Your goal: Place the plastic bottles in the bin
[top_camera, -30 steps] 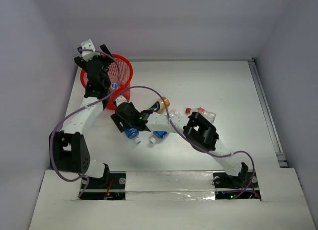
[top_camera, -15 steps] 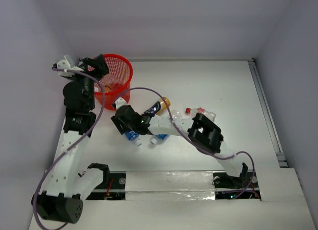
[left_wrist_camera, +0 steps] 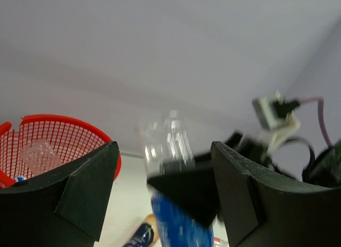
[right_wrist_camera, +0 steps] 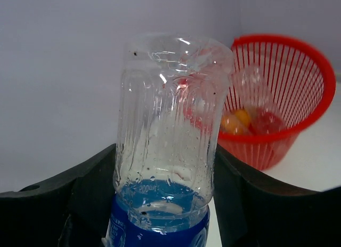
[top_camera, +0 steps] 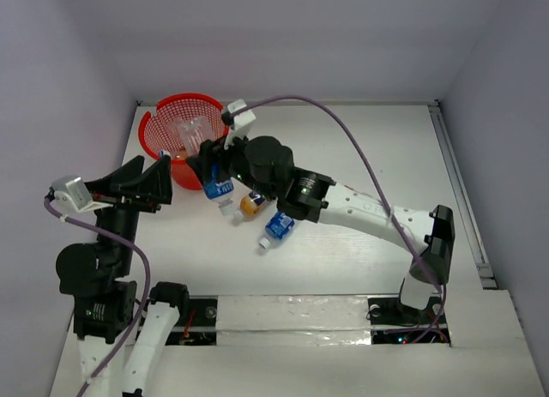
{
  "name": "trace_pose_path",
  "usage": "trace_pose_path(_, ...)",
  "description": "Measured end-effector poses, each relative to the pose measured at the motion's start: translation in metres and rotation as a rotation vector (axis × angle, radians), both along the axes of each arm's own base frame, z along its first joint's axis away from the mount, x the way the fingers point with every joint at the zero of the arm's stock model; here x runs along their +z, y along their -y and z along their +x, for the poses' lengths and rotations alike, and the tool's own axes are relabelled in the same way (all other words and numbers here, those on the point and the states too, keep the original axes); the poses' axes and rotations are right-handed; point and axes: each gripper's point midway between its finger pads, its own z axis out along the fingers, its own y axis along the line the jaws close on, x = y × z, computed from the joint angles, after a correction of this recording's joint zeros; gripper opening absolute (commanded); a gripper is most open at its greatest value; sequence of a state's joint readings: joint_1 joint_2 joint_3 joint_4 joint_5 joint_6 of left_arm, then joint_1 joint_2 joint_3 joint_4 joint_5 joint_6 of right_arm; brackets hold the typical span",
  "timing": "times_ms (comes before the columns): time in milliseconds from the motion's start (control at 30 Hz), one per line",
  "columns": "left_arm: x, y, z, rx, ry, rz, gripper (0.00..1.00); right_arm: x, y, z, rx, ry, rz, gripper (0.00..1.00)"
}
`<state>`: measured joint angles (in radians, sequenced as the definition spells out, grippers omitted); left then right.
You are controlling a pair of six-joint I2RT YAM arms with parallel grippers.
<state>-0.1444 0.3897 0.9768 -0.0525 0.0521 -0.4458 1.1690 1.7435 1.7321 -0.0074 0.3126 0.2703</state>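
Note:
My right gripper [top_camera: 212,167] is shut on a clear, blue-labelled plastic bottle [top_camera: 218,189] and holds it above the table, just right of the red mesh bin [top_camera: 153,123]. In the right wrist view the bottle [right_wrist_camera: 170,97] stands between the jaws of the right gripper [right_wrist_camera: 166,156], with the bin [right_wrist_camera: 314,60] beyond it. A clear bottle [top_camera: 189,131] lies in the bin. My left gripper [top_camera: 153,167] is open and empty, left of the bin. An orange-and-blue bottle [top_camera: 250,204] and a blue-labelled bottle [top_camera: 276,227] lie on the table.
The left wrist view looks between its open fingers [left_wrist_camera: 80,193] at the held bottle [left_wrist_camera: 168,145] and the bin [left_wrist_camera: 53,137]. Orange and red items [right_wrist_camera: 250,121] sit in the bin's base. The right forearm [top_camera: 360,210] spans the table's middle. Walls stand close behind the bin.
My right gripper lifted the blue-labelled bottle off the table and carried it up beside the bin. My left arm drew back from over the bin. The orange-and-blue bottle shifted left.

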Motion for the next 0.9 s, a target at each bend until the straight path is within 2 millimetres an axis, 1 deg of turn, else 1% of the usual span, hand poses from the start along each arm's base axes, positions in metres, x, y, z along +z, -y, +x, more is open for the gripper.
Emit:
trace_pose_path(33, -0.003, 0.0, -0.004, -0.005, -0.007, 0.0, 0.66, 0.016, -0.001, 0.006, -0.015, 0.021, 0.036, 0.42)
trace_pose_path(67, -0.005, 0.001, -0.007, -0.009, -0.013, 0.0, 0.66, 0.027, -0.002, 0.013, -0.029, 0.036, 0.061, 0.42)
trace_pose_path(133, -0.01, 0.001, -0.011, -0.016, -0.026, 0.001, 0.66, 0.046, -0.005, 0.036, -0.07, 0.063, 0.115, 0.42)
trace_pose_path(267, -0.02, 0.009, -0.016, -0.061, -0.038, 0.005, 0.66, 0.061, -0.015, 0.092, -0.169, 0.102, 0.19, 0.42)
trace_pose_path(333, -0.03, 0.013, -0.013, -0.081, -0.059, 0.009, 0.66, 0.056, -0.022, 0.122, -0.217, 0.118, 0.214, 0.42)
trace_pose_path(400, -0.043, 0.017, -0.007, -0.096, -0.094, 0.016, 0.66, 0.049, -0.029, 0.144, -0.248, 0.132, 0.237, 0.41)
trace_pose_path(500, -0.061, 0.022, -0.001, -0.116, -0.141, 0.018, 0.65, 0.02, -0.034, 0.175, -0.294, 0.147, 0.229, 0.41)
trace_pose_path(567, -0.068, 0.024, 0.001, -0.125, -0.161, 0.02, 0.65, 0.002, -0.039, 0.191, -0.312, 0.152, 0.222, 0.43)
trace_pose_path(600, -0.071, 0.026, 0.002, -0.131, -0.168, 0.02, 0.65, -0.003, -0.041, 0.198, -0.319, 0.159, 0.229, 0.44)
trace_pose_path(667, -0.074, 0.028, 0.003, -0.14, -0.177, 0.02, 0.65, -0.013, -0.044, 0.211, -0.33, 0.172, 0.233, 0.47)
trace_pose_path(767, -0.078, 0.029, 0.004, -0.146, -0.185, 0.019, 0.65, -0.024, -0.046, 0.224, -0.343, 0.19, 0.236, 0.48)
trace_pose_path(833, -0.081, 0.03, 0.006, -0.151, -0.189, 0.015, 0.65, -0.03, -0.045, 0.23, -0.349, 0.196, 0.236, 0.49)
trace_pose_path(867, -0.083, 0.031, 0.006, -0.155, -0.193, 0.015, 0.65, -0.032, -0.045, 0.232, -0.351, 0.198, 0.235, 0.52)
trace_pose_path(900, -0.085, 0.032, 0.007, -0.156, -0.197, 0.015, 0.65, -0.033, -0.045, 0.233, -0.352, 0.199, 0.233, 0.52)
